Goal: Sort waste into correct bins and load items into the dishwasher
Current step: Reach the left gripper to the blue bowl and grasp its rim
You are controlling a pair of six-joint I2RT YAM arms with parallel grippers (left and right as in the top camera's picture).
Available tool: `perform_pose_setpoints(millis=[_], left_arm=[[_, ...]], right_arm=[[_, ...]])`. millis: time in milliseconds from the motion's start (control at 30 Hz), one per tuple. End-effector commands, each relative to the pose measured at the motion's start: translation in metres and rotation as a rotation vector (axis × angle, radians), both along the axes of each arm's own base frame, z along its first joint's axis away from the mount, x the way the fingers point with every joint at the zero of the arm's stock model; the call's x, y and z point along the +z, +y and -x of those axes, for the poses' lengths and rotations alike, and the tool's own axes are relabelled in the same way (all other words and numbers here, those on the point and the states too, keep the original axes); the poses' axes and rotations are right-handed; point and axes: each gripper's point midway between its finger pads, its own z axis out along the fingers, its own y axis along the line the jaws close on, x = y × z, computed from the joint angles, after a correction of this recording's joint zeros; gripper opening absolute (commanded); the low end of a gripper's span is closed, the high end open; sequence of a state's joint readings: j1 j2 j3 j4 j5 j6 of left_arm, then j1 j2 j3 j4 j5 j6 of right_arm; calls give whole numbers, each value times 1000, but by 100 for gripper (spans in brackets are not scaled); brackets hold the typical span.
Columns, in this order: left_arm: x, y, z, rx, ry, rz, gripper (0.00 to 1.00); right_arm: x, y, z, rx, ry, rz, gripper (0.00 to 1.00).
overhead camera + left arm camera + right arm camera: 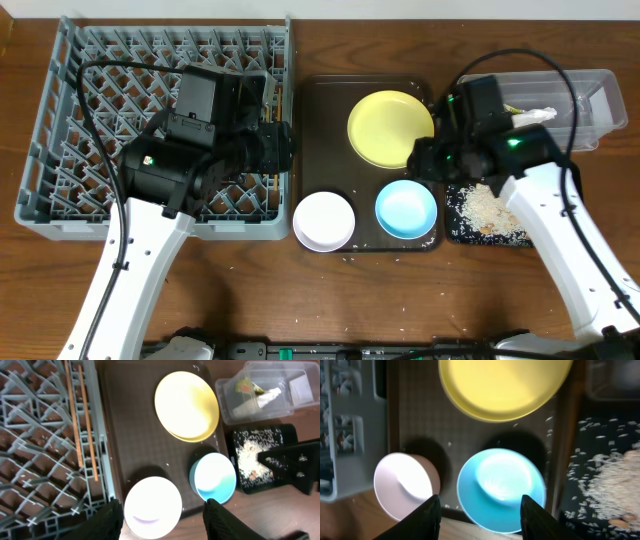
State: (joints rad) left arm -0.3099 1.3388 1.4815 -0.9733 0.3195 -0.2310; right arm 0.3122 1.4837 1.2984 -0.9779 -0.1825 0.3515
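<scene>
Left claw (162, 522), fingers parted, points down toward the white bowl (152, 506).

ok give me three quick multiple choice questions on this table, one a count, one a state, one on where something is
1. How many dishes sit on the brown tray? A one B two C three
2. What state is the black tray in? A strewn with rice crumbs B wiped bare C filled with water
3. Where do the two chopsticks lie? A on the brown tray B in the grey rack C on the black tray

Answers:
1 C, the yellow plate, white bowl and blue bowl are on it.
2 A, beige grains are scattered over it.
3 B, both sticks rest across the rack's pegs.
</scene>
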Motion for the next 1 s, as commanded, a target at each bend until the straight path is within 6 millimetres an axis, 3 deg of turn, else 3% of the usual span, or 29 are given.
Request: perform_pose_setpoints(millis=[0, 167, 233, 367, 433, 533, 700, 833, 867, 967], left_arm=[[1, -6, 3, -31, 8, 21, 54], [1, -9, 3, -44, 4, 19, 54], [-3, -18, 3, -83, 2, 8, 54], [-17, -42, 3, -148, 28, -6, 54], [-31, -55, 0, -173, 45, -39, 54], [-61, -73, -7, -199, 78, -113, 54], [-113, -120, -14, -292, 130, -148, 54], [-158, -153, -14, -355, 162, -184, 54], [-168, -157, -14, -363, 171, -194, 54], [-198, -164, -13, -376, 212, -223, 53]], right_arm=[[-31, 13, 16, 65, 69, 38, 46], [-38, 17, 11, 41, 60, 25, 43], [-35, 13, 5, 19, 41, 16, 36], [-34, -32, -15, -216, 59, -18, 17], [-32, -51, -21, -301, 85, -92, 15], [-26, -79, -24, -393, 121, -226, 35], [-32, -122, -13, -527, 178, -218, 55], [-36, -129, -7, -551, 196, -187, 67], [-36, -129, -7, -550, 197, -186, 66], [-36, -132, -8, -514, 174, -152, 50]])
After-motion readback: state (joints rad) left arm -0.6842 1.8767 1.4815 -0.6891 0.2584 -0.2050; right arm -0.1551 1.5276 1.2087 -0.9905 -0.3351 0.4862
